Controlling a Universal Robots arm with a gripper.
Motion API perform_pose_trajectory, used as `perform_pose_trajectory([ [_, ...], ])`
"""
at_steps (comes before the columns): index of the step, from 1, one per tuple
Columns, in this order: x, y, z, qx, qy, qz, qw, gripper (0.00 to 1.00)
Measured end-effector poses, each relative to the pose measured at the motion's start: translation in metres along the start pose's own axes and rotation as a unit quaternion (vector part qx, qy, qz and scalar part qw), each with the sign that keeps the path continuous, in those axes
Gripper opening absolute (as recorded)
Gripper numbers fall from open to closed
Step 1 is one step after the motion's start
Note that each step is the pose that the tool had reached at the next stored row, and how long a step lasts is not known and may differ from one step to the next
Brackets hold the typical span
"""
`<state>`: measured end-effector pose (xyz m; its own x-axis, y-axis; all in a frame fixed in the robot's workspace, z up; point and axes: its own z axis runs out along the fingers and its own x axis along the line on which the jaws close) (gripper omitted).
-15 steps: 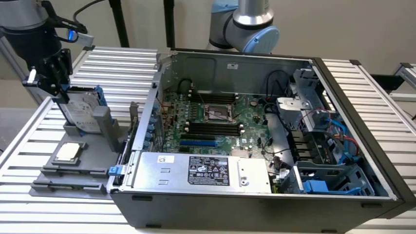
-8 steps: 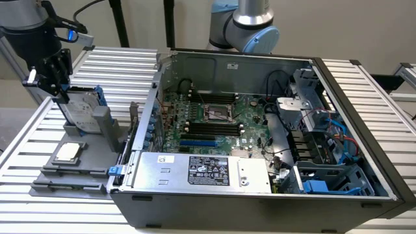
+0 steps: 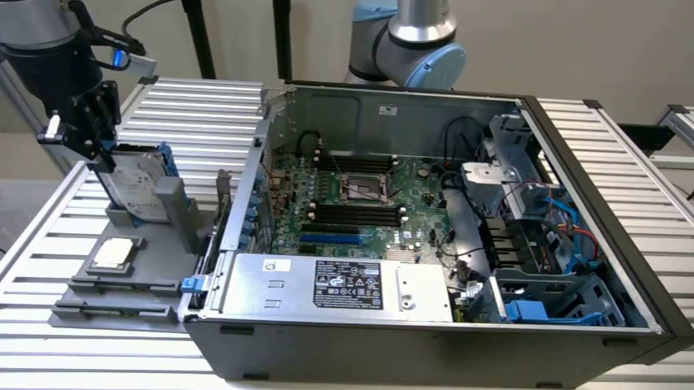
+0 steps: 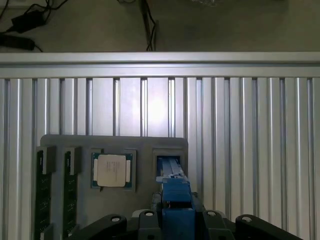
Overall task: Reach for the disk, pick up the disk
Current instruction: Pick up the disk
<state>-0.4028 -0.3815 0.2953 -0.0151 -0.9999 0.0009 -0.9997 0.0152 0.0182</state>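
Observation:
The disk [image 3: 136, 183], a silver-grey drive with a white label in a blue bracket, stands on edge in a slot of the grey holder [image 3: 162, 213] at the exterior view's left. My gripper [image 3: 100, 158] hangs over its top end, fingers astride the upper edge. In the wrist view the disk's blue bracket [image 4: 175, 192] lies between the black fingers [image 4: 150, 216] of my gripper [image 4: 176, 212], which press on both its sides. The disk's lower end still reaches into the holder's slot [image 4: 167, 162].
A small square silver chip [image 3: 116, 253] [image 4: 112, 170] lies in the holder beside the disk's slot, with memory sticks [image 4: 42, 195] further along. The open computer case [image 3: 434, 203] with its silver box [image 3: 336, 284] stands close to the holder. All rests on a ribbed aluminium table [image 4: 250, 125].

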Motion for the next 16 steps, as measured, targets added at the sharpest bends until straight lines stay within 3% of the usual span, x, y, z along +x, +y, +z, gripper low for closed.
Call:
perform_pose_trajectory([
  [9,0.0,0.0002,-0.0151,0.0,0.0,0.0,1.0,0.33],
  [16,0.0,0.0,-0.0333,0.0,0.0,0.0,1.0,0.33],
])
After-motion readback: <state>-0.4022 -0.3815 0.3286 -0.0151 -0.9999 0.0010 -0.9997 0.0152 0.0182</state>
